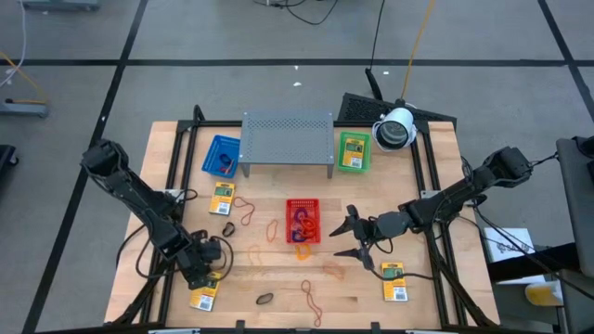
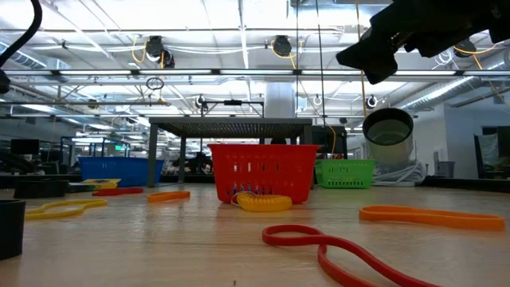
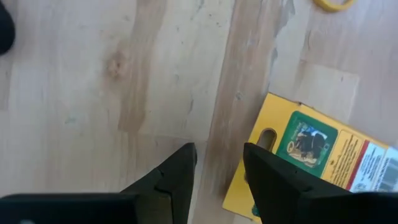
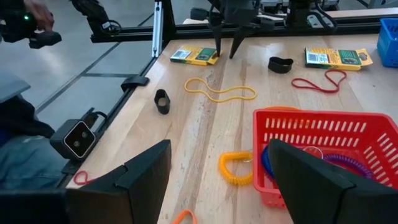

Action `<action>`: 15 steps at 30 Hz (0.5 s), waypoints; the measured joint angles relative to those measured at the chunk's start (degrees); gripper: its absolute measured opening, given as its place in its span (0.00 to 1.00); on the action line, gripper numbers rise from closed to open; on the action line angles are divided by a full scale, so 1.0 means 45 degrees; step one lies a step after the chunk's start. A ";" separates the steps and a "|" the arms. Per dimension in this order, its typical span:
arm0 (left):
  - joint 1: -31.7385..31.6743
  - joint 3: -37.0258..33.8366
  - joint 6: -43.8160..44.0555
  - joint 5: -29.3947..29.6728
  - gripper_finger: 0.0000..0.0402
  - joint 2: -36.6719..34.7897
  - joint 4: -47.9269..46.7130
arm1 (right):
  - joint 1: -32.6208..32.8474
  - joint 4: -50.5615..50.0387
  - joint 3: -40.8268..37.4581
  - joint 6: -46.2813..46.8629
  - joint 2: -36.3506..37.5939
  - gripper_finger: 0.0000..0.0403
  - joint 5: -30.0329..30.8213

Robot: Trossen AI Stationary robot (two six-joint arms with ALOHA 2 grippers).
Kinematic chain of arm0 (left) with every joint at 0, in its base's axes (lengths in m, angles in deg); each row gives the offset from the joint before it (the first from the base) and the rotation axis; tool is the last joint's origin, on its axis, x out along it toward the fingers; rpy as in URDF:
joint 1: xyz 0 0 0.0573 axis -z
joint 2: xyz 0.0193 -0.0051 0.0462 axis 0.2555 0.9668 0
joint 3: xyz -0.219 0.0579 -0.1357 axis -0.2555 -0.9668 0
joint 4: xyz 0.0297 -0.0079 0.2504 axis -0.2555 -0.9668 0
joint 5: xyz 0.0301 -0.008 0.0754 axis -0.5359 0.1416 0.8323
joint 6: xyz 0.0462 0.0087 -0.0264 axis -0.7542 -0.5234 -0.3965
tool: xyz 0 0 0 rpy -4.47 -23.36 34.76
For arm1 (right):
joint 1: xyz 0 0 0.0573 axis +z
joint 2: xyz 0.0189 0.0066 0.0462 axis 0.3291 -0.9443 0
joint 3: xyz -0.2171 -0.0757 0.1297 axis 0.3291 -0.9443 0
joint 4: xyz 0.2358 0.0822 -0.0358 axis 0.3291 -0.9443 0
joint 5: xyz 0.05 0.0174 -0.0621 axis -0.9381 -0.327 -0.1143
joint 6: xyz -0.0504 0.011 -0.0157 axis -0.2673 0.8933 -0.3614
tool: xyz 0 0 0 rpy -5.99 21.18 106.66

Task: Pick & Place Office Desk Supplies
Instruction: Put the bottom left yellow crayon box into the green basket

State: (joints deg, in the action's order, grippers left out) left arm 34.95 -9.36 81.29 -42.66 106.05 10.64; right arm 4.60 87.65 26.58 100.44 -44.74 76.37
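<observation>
A flat yellow-and-green packet (image 3: 317,155) lies on the wooden table near its front left corner (image 1: 204,297). My left gripper (image 3: 219,158) points down right beside the packet's punched end, open, with bare wood between its fingers. My right gripper (image 1: 342,235) hangs open above the table, just right of the red basket (image 1: 303,221), holding nothing. Two more packets lie flat on the table (image 1: 223,198) (image 1: 394,281). Rubber-band loops lie scattered on the wood: yellow (image 4: 219,92), red (image 4: 320,81), black (image 4: 161,101). My left gripper comes from above, pointing down. One finger (image 3: 264,177) stands at the edge of the packet's punched end (image 3: 264,140), the other over bare table. I cannot tell whether that finger touches the packet, which lies flat.
A grey perforated rack (image 1: 288,139) stands at the back, between a blue basket (image 1: 221,155) and a green basket (image 1: 354,151). The red basket holds coiled bands. A white camera (image 1: 396,128) sits at the far right. More bands lie by the front edge (image 1: 311,301).
</observation>
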 joint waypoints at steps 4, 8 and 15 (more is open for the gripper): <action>0.0022 0.0065 -0.0728 -0.0338 0.38 0.0679 0.0165 | 0.0001 -0.0061 0.0000 0.0034 0.0000 0.64 0.0010; 0.0058 0.0083 -0.0807 -0.0465 0.38 0.0686 0.0320 | -0.0024 -0.0042 0.0000 0.0607 0.0000 0.64 0.0049; -0.0127 0.0245 -0.0865 -0.0602 0.38 -0.0212 0.0476 | -0.0136 0.0043 0.0000 0.0957 0.0000 0.64 0.0359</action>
State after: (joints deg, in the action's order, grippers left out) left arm 34.38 -8.25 77.40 -45.36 105.09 12.78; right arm 3.99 87.84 26.58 104.75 -44.74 77.99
